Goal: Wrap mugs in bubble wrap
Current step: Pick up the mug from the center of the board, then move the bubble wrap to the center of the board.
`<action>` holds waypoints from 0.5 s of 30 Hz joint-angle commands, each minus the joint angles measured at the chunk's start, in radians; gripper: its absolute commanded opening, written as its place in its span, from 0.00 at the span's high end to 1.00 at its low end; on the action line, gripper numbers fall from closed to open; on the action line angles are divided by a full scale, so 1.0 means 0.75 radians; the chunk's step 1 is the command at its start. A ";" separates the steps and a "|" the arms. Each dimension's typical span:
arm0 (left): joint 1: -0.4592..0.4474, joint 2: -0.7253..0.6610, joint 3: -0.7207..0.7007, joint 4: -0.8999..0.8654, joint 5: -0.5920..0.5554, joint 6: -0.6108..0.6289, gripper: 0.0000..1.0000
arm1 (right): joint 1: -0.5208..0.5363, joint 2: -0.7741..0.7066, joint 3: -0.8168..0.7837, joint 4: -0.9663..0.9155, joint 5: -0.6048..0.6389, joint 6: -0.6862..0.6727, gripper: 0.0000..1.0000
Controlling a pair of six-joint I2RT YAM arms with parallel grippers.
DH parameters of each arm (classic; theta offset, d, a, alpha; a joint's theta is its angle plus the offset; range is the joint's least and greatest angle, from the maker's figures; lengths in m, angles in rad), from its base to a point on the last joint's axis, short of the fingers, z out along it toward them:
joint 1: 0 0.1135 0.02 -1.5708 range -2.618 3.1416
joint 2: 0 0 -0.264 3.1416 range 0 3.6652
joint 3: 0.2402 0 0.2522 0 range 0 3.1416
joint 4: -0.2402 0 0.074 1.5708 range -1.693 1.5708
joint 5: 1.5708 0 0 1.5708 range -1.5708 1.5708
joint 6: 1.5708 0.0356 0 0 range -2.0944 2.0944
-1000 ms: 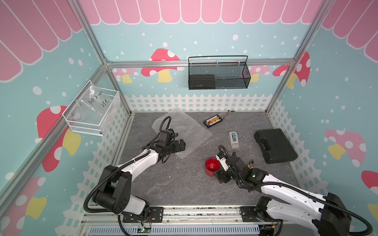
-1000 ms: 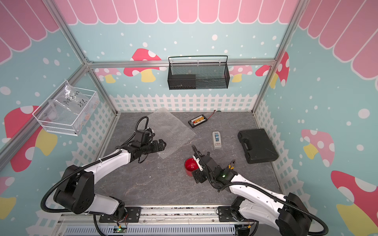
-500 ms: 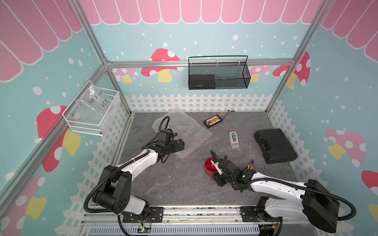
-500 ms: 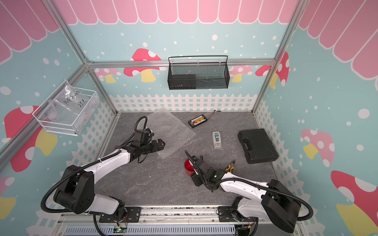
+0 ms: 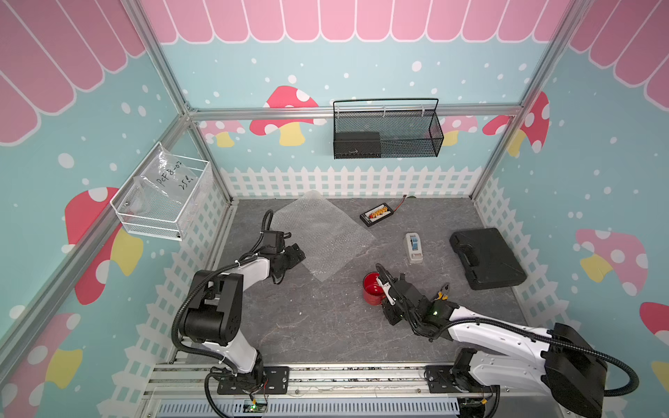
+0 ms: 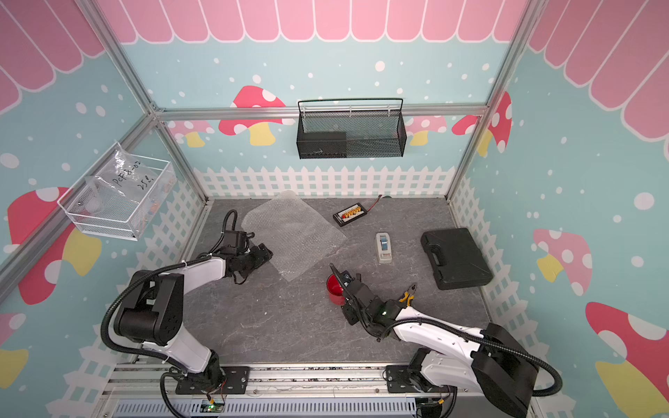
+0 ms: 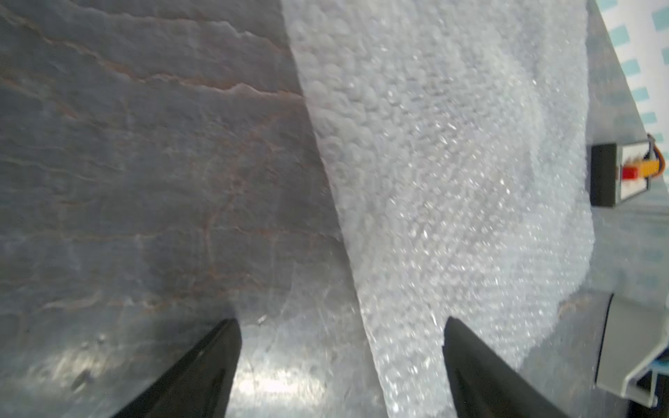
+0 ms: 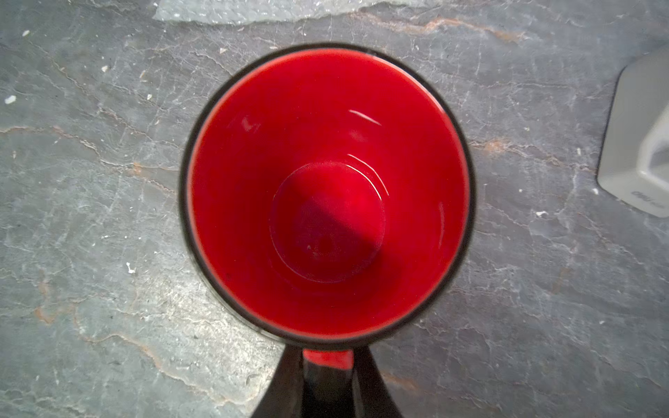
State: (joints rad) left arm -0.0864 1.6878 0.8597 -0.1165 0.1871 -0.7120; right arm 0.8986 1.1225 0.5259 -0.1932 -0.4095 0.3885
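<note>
Nearest the base, the right arm's fingers were clamped on the dark loop handle of the small glossy red mug, which hung upright just above the grey stone-patterned surface. The translucent sheet of bubble wrap lay flat beyond it and to the left, its near corner close to the mug but apart. Farther off, the left arm's fingers stood wide apart and empty, straddling the sheet's left edge. The carry would likely run forward-left.

Glossy red mug, translucent plastic bubble wrap, rough stone-look tabletop.
</note>
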 commanded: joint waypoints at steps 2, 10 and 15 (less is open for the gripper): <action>0.054 0.108 0.073 0.110 0.081 -0.131 0.24 | 0.008 -0.078 0.061 0.022 0.106 -0.025 0.92; 0.056 0.330 0.212 0.120 0.194 -0.158 0.78 | 0.008 -0.124 0.125 -0.002 0.154 -0.075 0.92; -0.006 0.293 0.114 0.149 0.225 -0.147 1.00 | 0.007 -0.121 0.247 -0.035 0.221 -0.145 0.93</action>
State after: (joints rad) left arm -0.0566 1.9110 0.9993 0.0235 0.3321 -0.8078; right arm 0.8986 1.0561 0.6296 -0.2707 -0.3317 0.3256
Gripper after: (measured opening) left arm 0.051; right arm 0.159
